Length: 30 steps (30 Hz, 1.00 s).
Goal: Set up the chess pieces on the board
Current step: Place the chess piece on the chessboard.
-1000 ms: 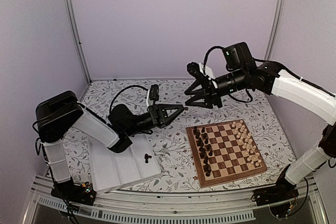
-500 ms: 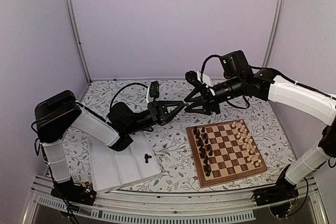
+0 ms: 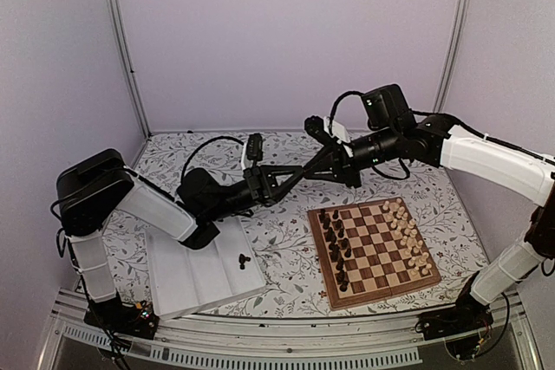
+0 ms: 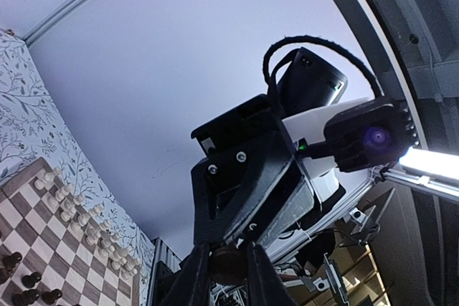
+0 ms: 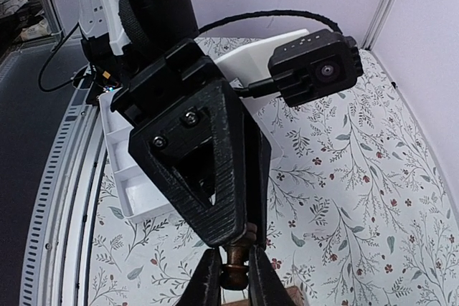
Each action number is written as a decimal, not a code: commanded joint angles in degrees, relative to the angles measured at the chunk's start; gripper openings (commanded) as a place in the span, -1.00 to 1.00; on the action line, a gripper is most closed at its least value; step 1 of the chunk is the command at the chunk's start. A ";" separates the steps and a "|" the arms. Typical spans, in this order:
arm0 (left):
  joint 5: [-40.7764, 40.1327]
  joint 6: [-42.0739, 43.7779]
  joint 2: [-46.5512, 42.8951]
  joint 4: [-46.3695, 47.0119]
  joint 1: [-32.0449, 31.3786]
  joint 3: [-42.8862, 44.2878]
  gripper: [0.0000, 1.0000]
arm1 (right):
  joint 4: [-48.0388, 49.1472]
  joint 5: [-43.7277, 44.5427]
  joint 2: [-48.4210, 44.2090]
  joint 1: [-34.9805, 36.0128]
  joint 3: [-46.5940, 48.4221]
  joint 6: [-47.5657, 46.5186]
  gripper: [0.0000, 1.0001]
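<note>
Above the middle of the flowered table, the two arms meet nose to nose in the air! Near the left front corner lies the white tray, one dark piece loose in it. The board sits toward the right front corner, dark chessmen along its left side and cream chessmen along its right. From overhead the meeting point is just black fingers. The wrist views are clearer: the left gripper pinches a brown chess piece, and the right gripper is clamped on that same piece. It is partly hidden by the fingers, so its type is hard to tell.
</note>
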 commanded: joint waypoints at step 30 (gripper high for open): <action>-38.02 65.32 -41.99 -94.53 9.15 7.33 0.01 | -46.32 39.34 4.88 2.68 -8.01 -22.34 -0.94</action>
